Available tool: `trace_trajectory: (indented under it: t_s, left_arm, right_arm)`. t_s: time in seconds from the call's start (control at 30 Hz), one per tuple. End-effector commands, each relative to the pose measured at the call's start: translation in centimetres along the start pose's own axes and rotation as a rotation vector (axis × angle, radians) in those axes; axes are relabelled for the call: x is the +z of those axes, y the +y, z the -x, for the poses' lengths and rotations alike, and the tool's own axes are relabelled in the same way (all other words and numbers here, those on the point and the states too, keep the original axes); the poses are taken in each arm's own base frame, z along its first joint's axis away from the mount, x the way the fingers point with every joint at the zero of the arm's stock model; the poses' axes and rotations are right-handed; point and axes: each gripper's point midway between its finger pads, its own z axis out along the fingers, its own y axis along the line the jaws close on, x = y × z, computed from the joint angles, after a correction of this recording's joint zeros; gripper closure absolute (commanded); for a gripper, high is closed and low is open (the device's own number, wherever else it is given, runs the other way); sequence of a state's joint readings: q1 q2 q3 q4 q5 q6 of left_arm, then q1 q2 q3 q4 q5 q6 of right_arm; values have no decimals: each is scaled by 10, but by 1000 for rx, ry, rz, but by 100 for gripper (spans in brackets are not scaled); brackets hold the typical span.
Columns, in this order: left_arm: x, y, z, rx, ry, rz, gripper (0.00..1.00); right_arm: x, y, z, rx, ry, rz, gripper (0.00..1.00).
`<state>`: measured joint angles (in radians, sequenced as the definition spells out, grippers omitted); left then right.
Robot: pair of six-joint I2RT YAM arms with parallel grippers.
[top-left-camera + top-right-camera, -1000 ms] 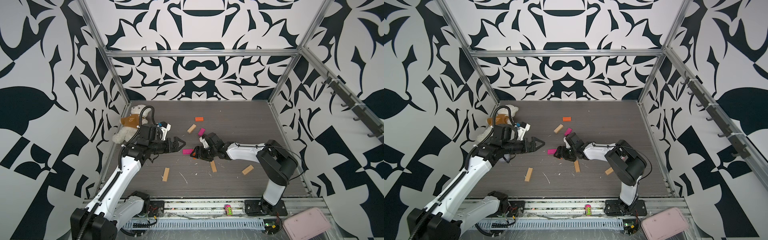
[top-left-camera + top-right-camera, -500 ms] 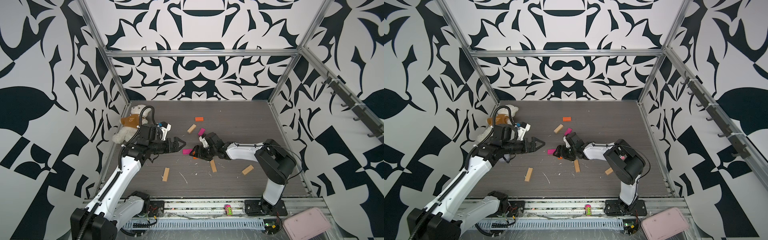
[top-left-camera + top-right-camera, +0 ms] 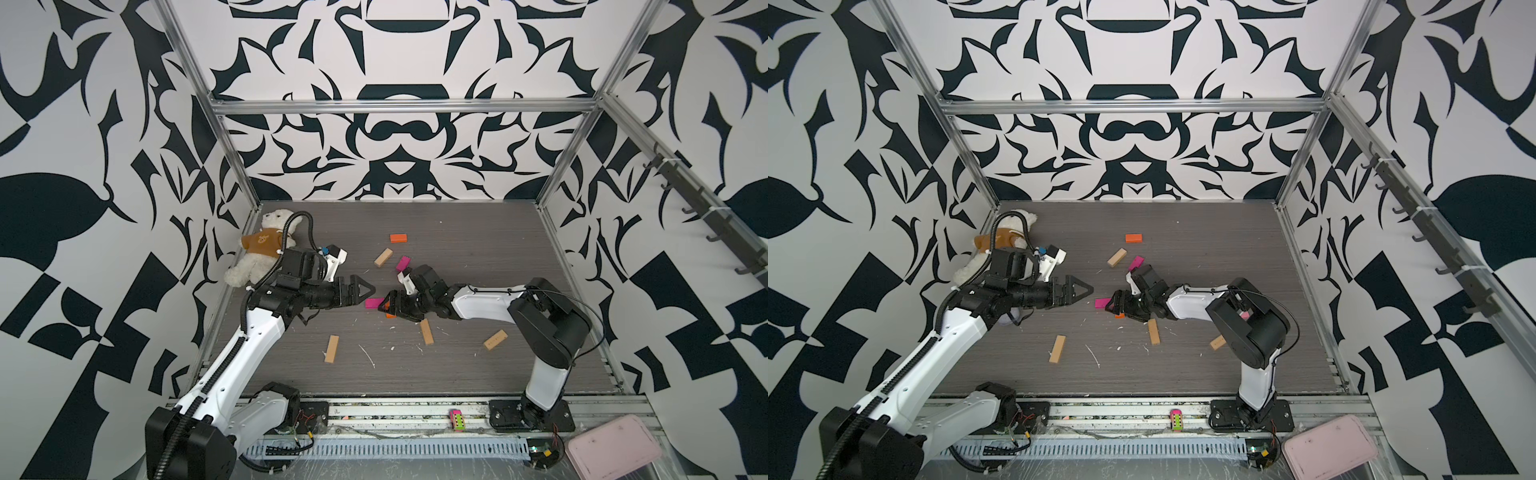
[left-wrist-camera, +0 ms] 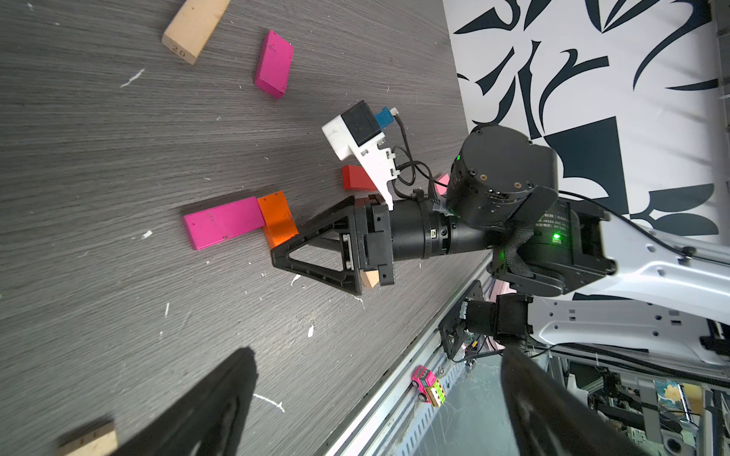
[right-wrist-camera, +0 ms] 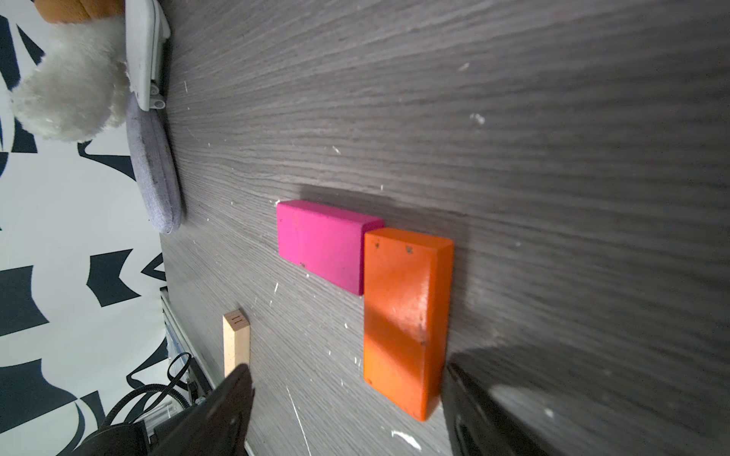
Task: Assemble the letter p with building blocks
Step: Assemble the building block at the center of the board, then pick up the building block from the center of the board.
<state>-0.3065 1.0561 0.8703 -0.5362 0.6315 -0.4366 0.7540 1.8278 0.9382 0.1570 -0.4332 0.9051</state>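
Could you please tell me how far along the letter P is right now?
Early stage. Done: a magenta block and an orange block lie butted in an L on the table. In hand: the right gripper straddles the orange block, jaws open; the left gripper hovers open and empty nearby. Left: the tan blocks, a second magenta block and another orange block lie scattered, unplaced.

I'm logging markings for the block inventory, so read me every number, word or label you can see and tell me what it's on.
"20": on the end face of the tan block near a magenta block.
"11": on the end face of the second tan block.
Print on the right arm's motor housing: too small to read.
Nothing else legible.
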Motion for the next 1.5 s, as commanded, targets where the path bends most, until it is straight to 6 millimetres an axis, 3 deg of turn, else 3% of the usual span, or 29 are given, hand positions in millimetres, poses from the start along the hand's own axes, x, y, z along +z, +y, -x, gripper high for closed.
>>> trace_trajectory:
  t_s: [0.0,0.53,0.7,0.93,1.07,1.23,1.37,1.47]
  left_arm:
    - [1,1,-4,-2,21,-10,1]
    - [1,3,-4,-4,19,1,1]
    - [0,9,-3,-11,13,38,1]
    - [-7,30,-2,-32,-32,169,1]
    - [-17,48,-8,-116,-91,274,1]
    - [-30,84,-43,-317,-36,471,1]
    - [-23,103,-76,-451,41,530,1]
    - [-20,113,-90,-464,33,597,1]
  right_arm:
    - [3,-14,-7,27,19,-32,22]
    - [3,-18,-7,34,9,-44,22]
    - [-6,-7,1,-27,-1,-62,22]
    - [-48,47,27,-180,-75,-14,21]
    - [-81,77,27,-314,-94,20,21]
    - [-124,77,21,-437,-172,-21,20]
    - [-144,63,16,-441,-218,-38,12]
    - [-152,51,8,-415,-227,-26,11]
